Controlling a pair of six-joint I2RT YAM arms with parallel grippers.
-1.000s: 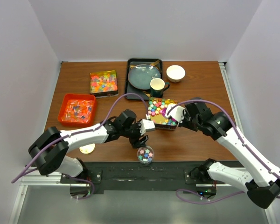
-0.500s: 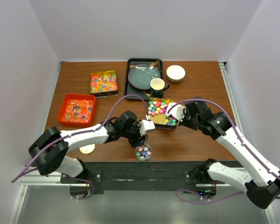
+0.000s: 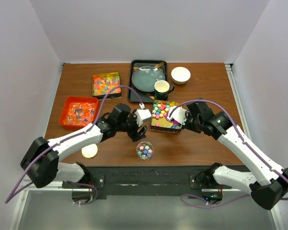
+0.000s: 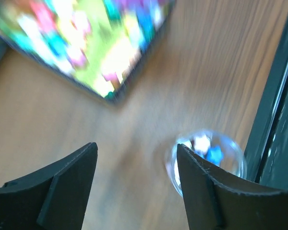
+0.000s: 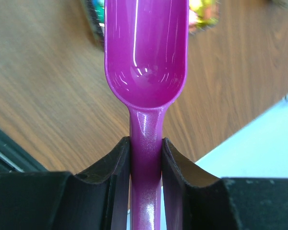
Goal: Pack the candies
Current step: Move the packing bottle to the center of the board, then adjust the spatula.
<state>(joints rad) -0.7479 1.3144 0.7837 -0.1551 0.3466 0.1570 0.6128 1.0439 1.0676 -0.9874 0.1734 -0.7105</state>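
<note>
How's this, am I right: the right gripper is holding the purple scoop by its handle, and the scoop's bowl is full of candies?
Not quite. The right gripper does hold the purple scoop by its handle, but the scoop's bowl is empty, as the right wrist view shows.

wooden table (image 3: 201,91) bears boxes (image 3: 62,120) of candies (image 3: 107,84), tray (image 3: 132,93), bowl (image 3: 180,75), jar (image 3: 138,151), lid (image 3: 89,151).

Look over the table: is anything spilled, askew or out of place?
No spill or damage shows. The clear jar of candies stands close to the table's front edge, its lid lying apart to the left. The purple scoop is empty.
</note>
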